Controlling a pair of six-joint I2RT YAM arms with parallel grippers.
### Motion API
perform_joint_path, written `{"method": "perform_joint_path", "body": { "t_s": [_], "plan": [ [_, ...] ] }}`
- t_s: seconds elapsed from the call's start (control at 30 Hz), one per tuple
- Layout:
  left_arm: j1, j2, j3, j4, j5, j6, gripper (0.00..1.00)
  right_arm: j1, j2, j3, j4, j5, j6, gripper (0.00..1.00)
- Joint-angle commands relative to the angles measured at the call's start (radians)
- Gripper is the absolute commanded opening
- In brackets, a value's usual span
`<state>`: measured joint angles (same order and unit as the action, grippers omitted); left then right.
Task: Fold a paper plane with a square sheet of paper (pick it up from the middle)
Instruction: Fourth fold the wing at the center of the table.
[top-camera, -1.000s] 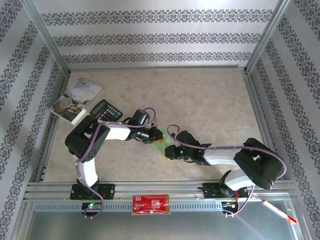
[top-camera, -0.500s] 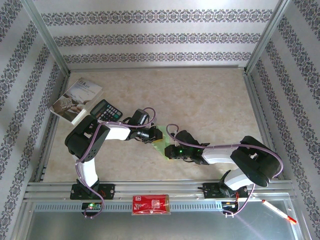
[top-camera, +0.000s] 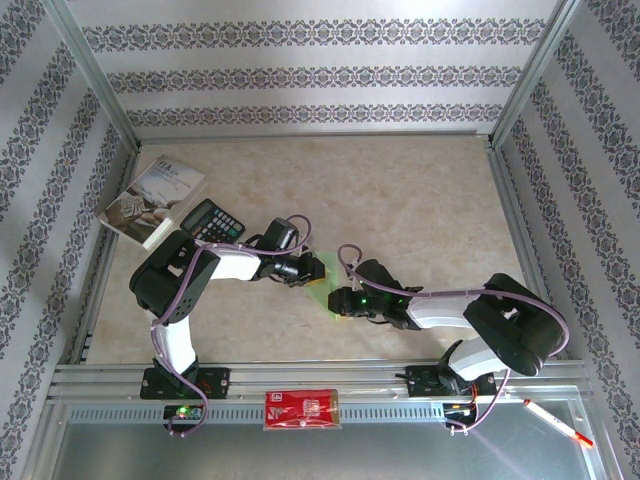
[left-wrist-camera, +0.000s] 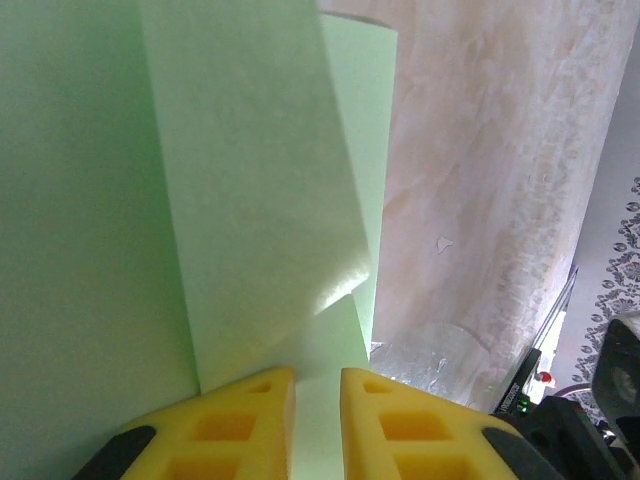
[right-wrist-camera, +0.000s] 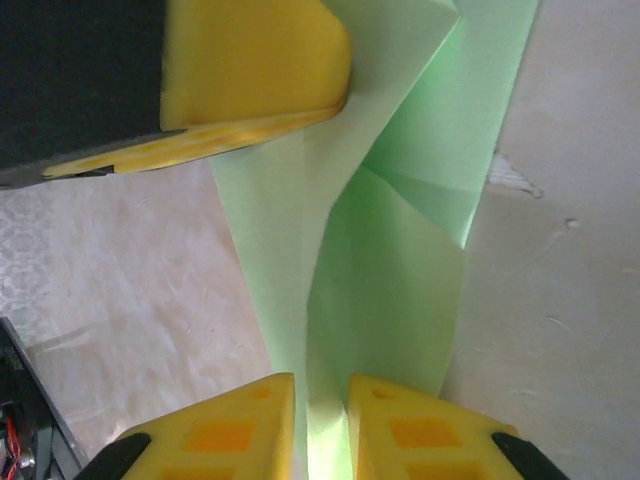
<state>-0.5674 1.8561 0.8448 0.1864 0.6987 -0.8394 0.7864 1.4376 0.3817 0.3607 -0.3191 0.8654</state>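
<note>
Sheet of paper: light green, partly folded, located near the middle of the worktop, between the two grippers.

View from above. The left gripper meets the sheet on its left, far side. The right gripper meets it on its right, near side. The two grippers are close together, with green paper showing between them. A black calculator and a grey-white booklet lie just beside each other at the far left, well apart from the sheet. A red packet lies on the metal rail at the near edge, between the arm bases. A white pen lies at the near right.

Left wrist view. The sheet covers the left and centre of the picture in overlapping folded layers, with long straight edges running away from the camera. The left gripper's yellow fingers are pressed nearly together, with a narrow strip of the sheet showing in the gap. Bare worktop lies to the right.

Right wrist view. The right gripper's yellow fingers stand close together. An edge of the sheet runs into the slot between them. Beyond them the sheet shows folded layers with diagonal creases. One yellow finger of the left gripper bears on the sheet at the upper left.
</note>
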Motion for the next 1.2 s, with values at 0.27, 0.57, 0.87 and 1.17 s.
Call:
{"method": "perform_joint_path", "body": {
  "t_s": [0.27,0.57,0.87,1.17],
  "plan": [
    [0.012,0.03,-0.039,-0.118,-0.105,0.04,0.2,0.005,-0.082,-0.029,-0.072,0.019,-0.013,0.27],
    [0.011,0.029,-0.039,-0.122,-0.105,0.043,0.2,0.024,-0.074,-0.032,-0.075,0.052,-0.003,0.14],
    [0.01,0.026,-0.039,-0.123,-0.104,0.043,0.2,0.02,-0.027,-0.063,-0.072,0.071,0.015,0.08],
    [0.012,0.024,-0.037,-0.129,-0.105,0.047,0.2,0.015,-0.038,-0.071,-0.058,0.053,0.01,0.09]
  ]
}}
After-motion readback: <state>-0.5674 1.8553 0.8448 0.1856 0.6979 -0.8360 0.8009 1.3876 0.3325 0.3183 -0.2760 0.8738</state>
